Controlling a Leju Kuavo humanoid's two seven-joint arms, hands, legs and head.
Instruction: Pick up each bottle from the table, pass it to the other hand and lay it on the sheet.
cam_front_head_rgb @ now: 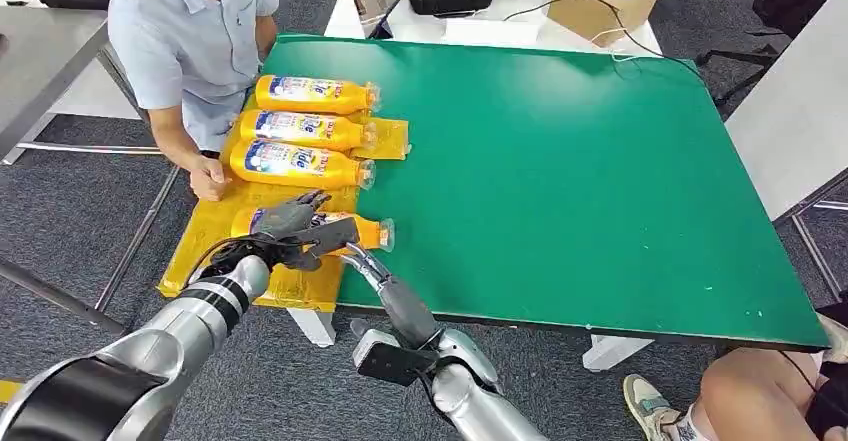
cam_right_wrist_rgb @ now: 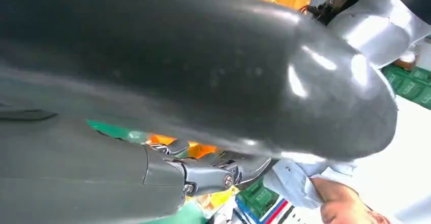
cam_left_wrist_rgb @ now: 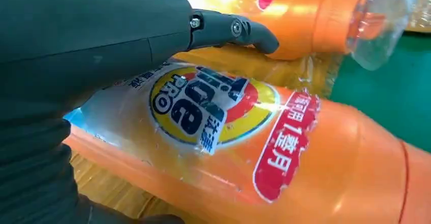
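Observation:
Several orange detergent bottles lie side by side on the yellow sheet (cam_front_head_rgb: 205, 246) at the left of the green table (cam_front_head_rgb: 560, 161). Over the nearest bottle (cam_front_head_rgb: 370, 231) lies my left hand (cam_front_head_rgb: 295, 231), its fingers spread. In the left wrist view the thumb (cam_left_wrist_rgb: 234, 28) stands off this bottle (cam_left_wrist_rgb: 305, 153), with a strip of sheet showing between them. My right hand (cam_front_head_rgb: 385, 286) is well above the table's front edge, near the bottle's clear cap, with its fingers (cam_right_wrist_rgb: 203, 176) stretched out and nothing in them.
A person in a light blue shirt sits at the table's left edge with a hand (cam_front_head_rgb: 208, 176) resting on the sheet beside the third bottle (cam_front_head_rgb: 300, 163). A second person's knee and shoe (cam_front_head_rgb: 650, 406) are at the lower right. Boxes and bags stand behind the table.

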